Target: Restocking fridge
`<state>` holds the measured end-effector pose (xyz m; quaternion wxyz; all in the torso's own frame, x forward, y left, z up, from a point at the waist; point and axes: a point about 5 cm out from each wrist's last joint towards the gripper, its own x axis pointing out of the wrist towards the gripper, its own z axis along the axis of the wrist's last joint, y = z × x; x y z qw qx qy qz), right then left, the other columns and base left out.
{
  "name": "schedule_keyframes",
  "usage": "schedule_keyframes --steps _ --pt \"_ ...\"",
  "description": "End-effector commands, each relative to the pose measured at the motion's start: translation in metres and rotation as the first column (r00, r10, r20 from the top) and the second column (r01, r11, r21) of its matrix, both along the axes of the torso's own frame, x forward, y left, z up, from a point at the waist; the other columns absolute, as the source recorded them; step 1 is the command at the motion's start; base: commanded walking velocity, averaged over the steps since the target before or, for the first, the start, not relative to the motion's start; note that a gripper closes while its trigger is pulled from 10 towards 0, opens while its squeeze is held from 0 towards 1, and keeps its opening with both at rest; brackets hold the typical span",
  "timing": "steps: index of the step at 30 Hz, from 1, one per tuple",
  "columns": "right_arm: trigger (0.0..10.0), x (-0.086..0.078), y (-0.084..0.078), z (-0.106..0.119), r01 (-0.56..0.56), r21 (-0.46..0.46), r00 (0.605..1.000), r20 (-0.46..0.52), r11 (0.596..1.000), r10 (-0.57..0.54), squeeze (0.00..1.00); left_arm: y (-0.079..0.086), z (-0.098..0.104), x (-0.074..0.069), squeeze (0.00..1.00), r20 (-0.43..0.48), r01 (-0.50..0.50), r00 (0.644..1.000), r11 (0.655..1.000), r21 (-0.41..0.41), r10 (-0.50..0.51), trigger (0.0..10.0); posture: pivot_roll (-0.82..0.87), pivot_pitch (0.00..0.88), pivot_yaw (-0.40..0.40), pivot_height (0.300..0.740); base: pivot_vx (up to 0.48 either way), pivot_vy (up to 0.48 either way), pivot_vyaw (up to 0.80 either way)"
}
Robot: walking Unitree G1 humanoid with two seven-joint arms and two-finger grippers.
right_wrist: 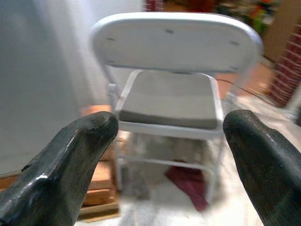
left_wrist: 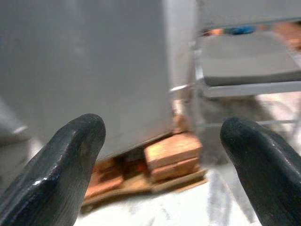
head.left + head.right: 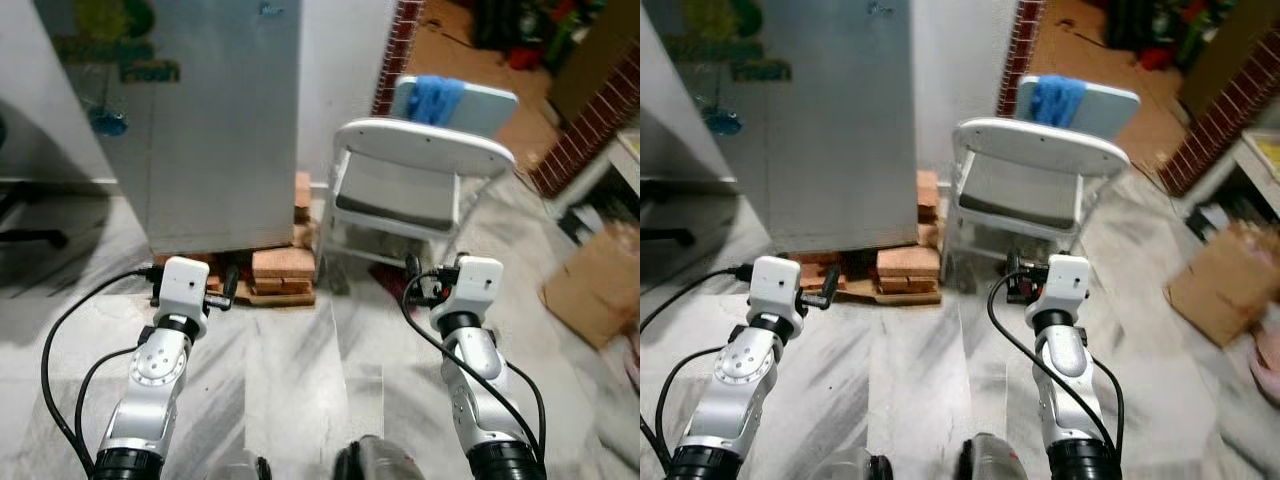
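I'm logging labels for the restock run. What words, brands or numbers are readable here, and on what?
None can be read.
Fridge: coloured stickers near the top, blurred; any lettering is illegible.
Fridge top edge: a small bluish mark, too small to read.
Cardboard box: no print visible.
White chair, bricks: no text seen.

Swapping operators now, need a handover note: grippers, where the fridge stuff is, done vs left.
Left gripper: fingers open, holding nothing, aimed at the fridge's base.
Right gripper: fingers open, holding nothing, aimed at the white folding chair.
Fridge: ahead on the left, door shut, standing on bricks. The chair stands to its right.
Done: nothing visible.
Left: no stock in sight; find the items, open the fridge, load it.
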<state>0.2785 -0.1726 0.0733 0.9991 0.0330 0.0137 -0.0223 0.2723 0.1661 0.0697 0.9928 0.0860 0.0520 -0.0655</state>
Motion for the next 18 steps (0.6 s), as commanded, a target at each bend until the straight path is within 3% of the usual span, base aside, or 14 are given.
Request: schedule_keyframes --steps 1,18 --pt "10.0 -0.0017 -0.0053 -0.0023 0.024 0.001 1.0 -0.013 1.0 -0.024 0.0 -0.0034 -0.0032 -0.0031 0.0 -0.009 0.015 1.0 1.0 0.006 -0.015 10.0 0.05 0.071 -0.017 0.74 0.0 0.472 -0.8" --pt "10.0 -0.0013 -0.0098 -0.002 0.043 0.005 0.999 -0.009 0.999 -0.043 0.0 -0.0066 -0.0019 -0.0019 0.0 0.013 0.071 0.997 0.997 -0.004 -0.071 10.0 0.04 0.058 -0.013 0.74 0.0 0.043 -0.8"
